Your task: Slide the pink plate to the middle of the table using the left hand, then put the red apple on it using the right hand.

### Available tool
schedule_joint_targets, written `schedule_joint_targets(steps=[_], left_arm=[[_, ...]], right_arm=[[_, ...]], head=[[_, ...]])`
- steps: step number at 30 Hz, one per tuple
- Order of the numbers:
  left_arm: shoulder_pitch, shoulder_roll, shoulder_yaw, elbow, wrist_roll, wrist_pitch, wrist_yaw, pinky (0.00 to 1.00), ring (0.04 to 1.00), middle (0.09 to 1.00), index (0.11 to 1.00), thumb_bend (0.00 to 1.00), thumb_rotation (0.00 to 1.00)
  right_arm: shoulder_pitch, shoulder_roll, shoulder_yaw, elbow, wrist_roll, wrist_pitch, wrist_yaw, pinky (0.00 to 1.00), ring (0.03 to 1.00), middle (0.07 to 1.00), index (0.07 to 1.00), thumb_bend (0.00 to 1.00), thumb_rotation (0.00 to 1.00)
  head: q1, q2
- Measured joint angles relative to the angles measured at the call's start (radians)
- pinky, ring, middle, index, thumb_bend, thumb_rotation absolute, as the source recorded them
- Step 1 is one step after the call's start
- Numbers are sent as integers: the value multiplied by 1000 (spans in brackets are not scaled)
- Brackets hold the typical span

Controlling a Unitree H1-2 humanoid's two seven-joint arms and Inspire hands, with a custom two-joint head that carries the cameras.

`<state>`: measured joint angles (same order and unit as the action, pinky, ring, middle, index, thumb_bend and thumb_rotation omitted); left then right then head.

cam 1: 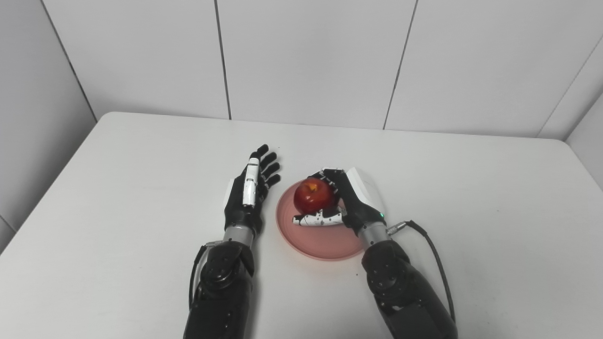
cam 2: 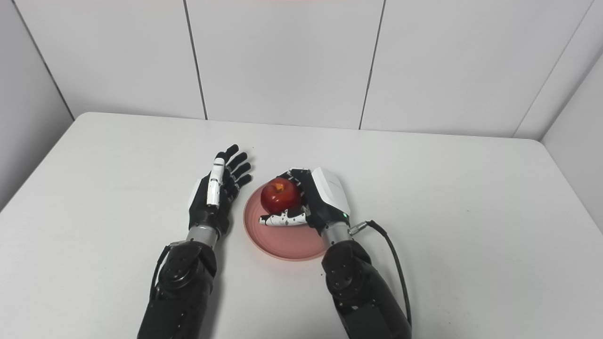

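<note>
The pink plate [cam 1: 314,240] lies near the middle of the white table. A red apple [cam 1: 310,195] is over the plate's far part, with my right hand [cam 1: 346,200] wrapped round it: fingers behind it and thumb across its front. Whether the apple rests on the plate or hangs just above it I cannot tell. My left hand [cam 1: 249,188] stands on edge just left of the plate, fingers straight and apart, holding nothing and not touching the plate.
The white table [cam 1: 141,188] ends at a white panelled wall [cam 1: 306,56] behind. A black cable [cam 1: 435,263] loops from my right wrist over the table on the right.
</note>
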<state>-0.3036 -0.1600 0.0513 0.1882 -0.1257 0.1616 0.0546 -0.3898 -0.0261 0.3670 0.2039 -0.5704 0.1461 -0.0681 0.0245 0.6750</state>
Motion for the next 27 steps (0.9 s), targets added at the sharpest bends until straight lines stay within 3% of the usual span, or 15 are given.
schedule_joint_targets(steps=[19, 26, 27], left_arm=[[0, -2, -1, -6, 0, 11, 5, 847, 870, 878, 867, 350, 1000], [0, -2, -2, -6, 1, 11, 5, 847, 868, 878, 866, 350, 1000], [0, -2, -3, -6, 1, 11, 5, 848, 869, 878, 866, 352, 1000]], right_arm=[[18, -11, 31, -2, -53, -36, -38, 297, 386, 475, 487, 516, 129], [23, -11, 31, -10, -69, -36, -40, 355, 449, 539, 490, 522, 144], [25, -11, 31, -12, -73, -36, -40, 376, 476, 564, 542, 640, 160]], head=[[2, 9], [0, 11], [0, 11]])
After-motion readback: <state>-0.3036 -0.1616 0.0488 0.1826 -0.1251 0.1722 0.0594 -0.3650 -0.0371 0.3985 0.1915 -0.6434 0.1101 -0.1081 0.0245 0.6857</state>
